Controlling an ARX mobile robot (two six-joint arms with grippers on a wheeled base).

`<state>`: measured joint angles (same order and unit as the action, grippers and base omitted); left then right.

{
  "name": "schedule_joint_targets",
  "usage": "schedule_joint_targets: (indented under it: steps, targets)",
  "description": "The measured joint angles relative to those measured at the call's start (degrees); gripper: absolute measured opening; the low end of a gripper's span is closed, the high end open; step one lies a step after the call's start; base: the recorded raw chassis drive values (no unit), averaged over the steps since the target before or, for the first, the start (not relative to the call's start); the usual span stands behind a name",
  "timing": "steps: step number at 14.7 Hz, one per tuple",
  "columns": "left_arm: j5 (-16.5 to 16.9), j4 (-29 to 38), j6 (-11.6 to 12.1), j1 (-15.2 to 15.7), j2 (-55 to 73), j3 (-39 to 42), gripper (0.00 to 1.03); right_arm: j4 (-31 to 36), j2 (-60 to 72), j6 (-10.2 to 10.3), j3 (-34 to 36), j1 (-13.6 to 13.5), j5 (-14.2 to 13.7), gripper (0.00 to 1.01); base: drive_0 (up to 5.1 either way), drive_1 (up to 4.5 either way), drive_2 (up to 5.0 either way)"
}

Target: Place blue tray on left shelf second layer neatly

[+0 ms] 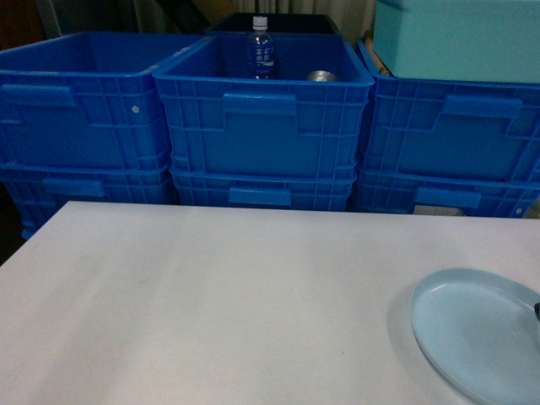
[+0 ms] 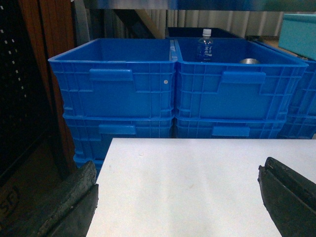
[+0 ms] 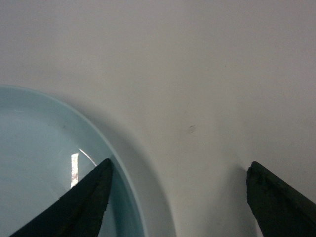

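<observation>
Right wrist-mounted view: the right tool hangs low over the white bench with its jaws spread wide, one dark finger above the inside of the blue tray and the other over bare bench beyond the rim, so the pale rim runs between them. Nothing is gripped. From the head camera the tray lies flat at the bench's near right corner, partly cut off by the frame, with only a sliver of the right arm showing at the edge. The left tool is likewise wide apart and holds nothing, poised above the bench's left side, well apart from the tray.

The step in hand looks like the pick-up. A sound grasp would bring the right tool down until the outer finger slips under or against the low rim, then close squarely on it (glossy plastic may slip if pinched at a slant), and lift the dish level.

Behind the bench stand stacked dark-blue crates, the middle one holding a water bottle and a metal can; a turquoise box sits on the crates at right. No steel shelf tier can be made out in these views, so the robot will likely have to turn or travel before placing.
</observation>
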<state>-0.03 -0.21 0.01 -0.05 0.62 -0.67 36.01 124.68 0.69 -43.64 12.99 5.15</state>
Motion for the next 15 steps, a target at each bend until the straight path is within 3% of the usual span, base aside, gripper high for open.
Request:
schedule_joint_targets:
  steps: [3,6,12,15]
  targets:
    - [0.0,0.0,0.0,0.0,0.0,0.0,0.98,3.34,0.61,2.45,1.99,0.55,-0.72,0.37,0.0,0.0,0.0]
    - [-0.02,0.0,0.0,0.0,0.0,0.0,0.98,3.72,-0.94,4.76,4.15,-0.63,0.02,0.03,0.0,0.0,0.0]
    - [-0.02,0.0,0.0,0.0,0.0,0.0,0.98,2.08,-4.28,5.92,6.62,-3.39,-0.13,0.02,0.0,0.0,0.0]
    - [0.0,0.0,0.0,0.0,0.0,0.0,0.98,3.54,-6.54,4.59,9.4,-4.11,0.55,0.02,0.0,0.0,0.0]
